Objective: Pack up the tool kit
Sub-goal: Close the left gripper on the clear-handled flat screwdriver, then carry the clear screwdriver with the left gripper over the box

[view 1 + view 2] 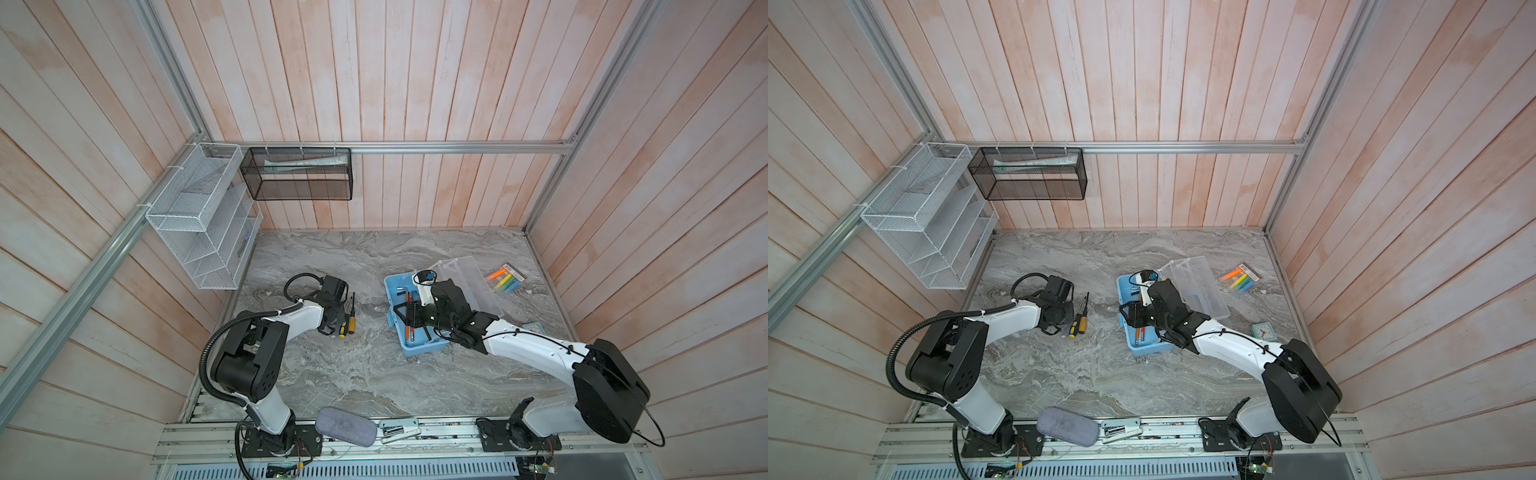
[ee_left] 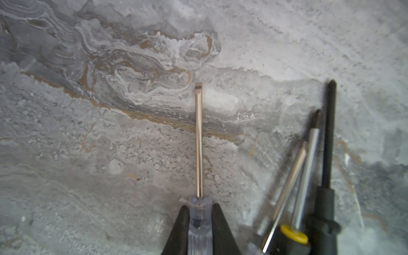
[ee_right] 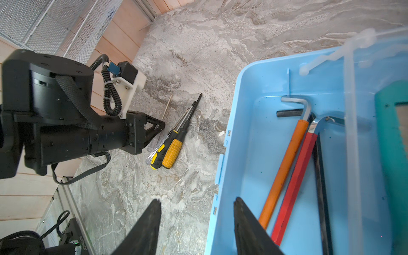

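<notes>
While the left arm (image 1: 286, 322) reaches low over the surface (image 1: 353, 374), the left pincer (image 2: 200, 207) is clamped on a clear-handled screwdriver (image 2: 199, 141) just beside the other screwdrivers (image 3: 172, 150). The right arm (image 1: 528, 345) bends over the open light-blue box (image 3: 242, 132), which has hex keys (image 3: 284, 167) inside. The right pincer (image 3: 197, 203) is apart and empty above the box's rim.

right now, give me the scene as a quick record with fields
left gripper: closed on a screwdriver by its clear handle
right gripper: open, empty, astride the box edge
lid: open
in box: hex keys
unpacked: three other screwdrivers beside the left gripper
not kit: markers, pouch
</notes>
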`<state>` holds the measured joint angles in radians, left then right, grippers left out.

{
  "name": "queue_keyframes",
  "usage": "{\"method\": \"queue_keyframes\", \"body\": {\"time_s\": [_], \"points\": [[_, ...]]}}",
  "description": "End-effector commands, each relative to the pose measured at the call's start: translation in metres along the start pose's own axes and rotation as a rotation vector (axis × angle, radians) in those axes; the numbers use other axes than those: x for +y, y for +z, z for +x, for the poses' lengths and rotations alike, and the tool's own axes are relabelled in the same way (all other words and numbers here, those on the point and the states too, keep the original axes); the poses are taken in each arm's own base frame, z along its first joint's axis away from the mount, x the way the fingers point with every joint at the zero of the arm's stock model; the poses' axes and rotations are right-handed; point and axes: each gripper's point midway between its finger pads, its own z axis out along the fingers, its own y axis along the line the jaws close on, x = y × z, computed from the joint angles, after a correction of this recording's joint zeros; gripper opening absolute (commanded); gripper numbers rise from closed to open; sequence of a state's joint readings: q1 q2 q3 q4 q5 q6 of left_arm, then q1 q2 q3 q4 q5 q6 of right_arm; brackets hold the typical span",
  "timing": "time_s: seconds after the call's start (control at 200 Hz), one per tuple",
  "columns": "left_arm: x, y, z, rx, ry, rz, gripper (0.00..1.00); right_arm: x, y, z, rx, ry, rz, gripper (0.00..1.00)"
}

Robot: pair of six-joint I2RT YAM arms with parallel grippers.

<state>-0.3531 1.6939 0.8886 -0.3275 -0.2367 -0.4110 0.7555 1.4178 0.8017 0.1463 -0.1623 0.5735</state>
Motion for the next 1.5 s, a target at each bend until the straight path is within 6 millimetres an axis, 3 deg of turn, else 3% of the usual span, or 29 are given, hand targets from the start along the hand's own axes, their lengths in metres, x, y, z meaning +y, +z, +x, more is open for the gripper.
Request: {"method": "queue_keyframes", "body": {"time_s": [0.0,0.17,0.29,0.51,0.76,0.955,1.155,1.33,1.495], "points": [[0.008,-0.010,-0.012,-0.029,-0.017,-0.042,0.00,0.005,0.001,-0.013,-0.029,0.009,-0.026,0.52],[0.003,-0.047,-0.037,-0.121,-0.081,0.004,0.00,0.003,-0.010,-0.027,-0.071,0.038,-0.044,0.52],[-0.020,-0.094,-0.062,-0.241,-0.169,0.144,0.00,-0.007,-0.030,-0.045,-0.145,0.060,-0.029,0.52],[-0.096,-0.184,-0.091,-0.429,-0.309,0.485,0.00,-0.054,-0.083,-0.078,-0.299,0.150,0.063,0.52],[-0.189,-0.229,-0.098,-0.459,-0.361,0.740,0.00,-0.108,-0.144,-0.093,-0.443,0.244,0.210,0.52],[-0.261,-0.233,-0.093,-0.423,-0.365,0.880,0.00,-0.121,-0.177,-0.096,-0.501,0.256,0.257,0.52],[-0.331,-0.230,-0.077,-0.347,-0.355,1.001,0.00,-0.124,-0.190,-0.090,-0.514,0.253,0.270,0.52],[-0.366,-0.215,-0.067,-0.257,-0.399,1.055,0.00,-0.128,-0.200,-0.088,-0.528,0.245,0.283,0.52],[-0.382,-0.197,-0.059,-0.197,-0.408,1.044,0.00,-0.129,-0.205,-0.084,-0.538,0.241,0.280,0.53]]}}
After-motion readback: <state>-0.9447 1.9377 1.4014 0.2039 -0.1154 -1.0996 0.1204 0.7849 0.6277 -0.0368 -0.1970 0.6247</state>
